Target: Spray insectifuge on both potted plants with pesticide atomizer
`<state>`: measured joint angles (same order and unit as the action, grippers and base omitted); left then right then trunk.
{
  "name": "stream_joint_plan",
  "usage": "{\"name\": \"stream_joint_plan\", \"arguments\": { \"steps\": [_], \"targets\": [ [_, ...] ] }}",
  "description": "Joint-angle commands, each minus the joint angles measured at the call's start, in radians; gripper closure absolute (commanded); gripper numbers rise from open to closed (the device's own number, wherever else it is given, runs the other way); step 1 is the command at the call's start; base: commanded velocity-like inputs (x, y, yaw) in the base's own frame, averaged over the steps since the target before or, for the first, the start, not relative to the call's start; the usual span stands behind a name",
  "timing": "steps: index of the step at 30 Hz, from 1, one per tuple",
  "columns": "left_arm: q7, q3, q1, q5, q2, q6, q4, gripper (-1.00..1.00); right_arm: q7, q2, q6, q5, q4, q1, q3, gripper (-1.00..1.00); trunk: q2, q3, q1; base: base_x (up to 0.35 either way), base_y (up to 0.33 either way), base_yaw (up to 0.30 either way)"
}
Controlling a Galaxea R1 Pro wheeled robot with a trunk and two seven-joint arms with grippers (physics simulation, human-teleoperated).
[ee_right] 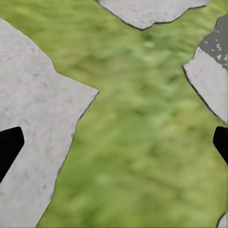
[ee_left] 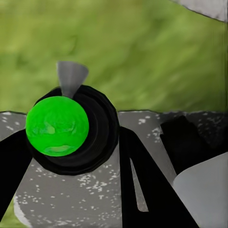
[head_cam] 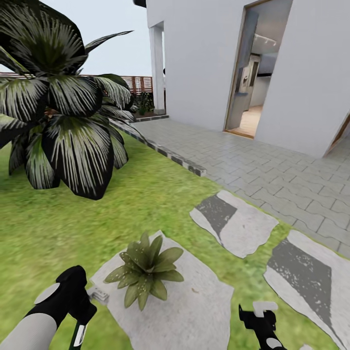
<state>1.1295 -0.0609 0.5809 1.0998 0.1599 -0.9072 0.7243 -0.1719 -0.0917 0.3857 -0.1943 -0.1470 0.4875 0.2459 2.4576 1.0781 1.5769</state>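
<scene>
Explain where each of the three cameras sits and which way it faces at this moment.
Head view: on the robot's head, looking forward and down at the potted plant on a stepping stone, with the left gripper and right gripper low in frame.
Left wrist view: on the left arm, looking along its fingers shut on the pesticide atomizer.
Right wrist view: on the right arm, facing down at lawn; its fingertips stand wide apart.
Shared: lawn and stepping stones.
</scene>
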Motion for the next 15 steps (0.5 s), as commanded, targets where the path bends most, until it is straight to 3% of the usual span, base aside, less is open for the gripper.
{"name": "stream_joint_plan", "arguments": {
  "steps": [1, 10, 15],
  "targets": [
    [0.008, -0.003, 0.000, 0.009, -0.001, -0.006, 0.002, 1.00, -0.003, 0.000, 0.002, -0.009, 0.000, 0.000, 0.009, -1.00, 0.000, 0.001, 0.000, 0.162, -0.223, 0.024],
    [0.000, 0.000, 0.000, 0.012, -0.006, -0.006, 0.003, 1.00, -0.003, 0.000, 0.002, -0.008, 0.000, 0.000, 0.009, -1.00, 0.000, 0.001, 0.000, 0.209, -0.148, 0.004],
    [-0.069, -0.007, 0.002, 0.011, -0.005, -0.006, 0.016, 1.00, -0.003, 0.000, 0.002, -0.008, 0.001, 0.000, 0.009, -1.00, 0.000, 0.001, 0.000, 0.022, -0.008, 0.187]
  ]
}}
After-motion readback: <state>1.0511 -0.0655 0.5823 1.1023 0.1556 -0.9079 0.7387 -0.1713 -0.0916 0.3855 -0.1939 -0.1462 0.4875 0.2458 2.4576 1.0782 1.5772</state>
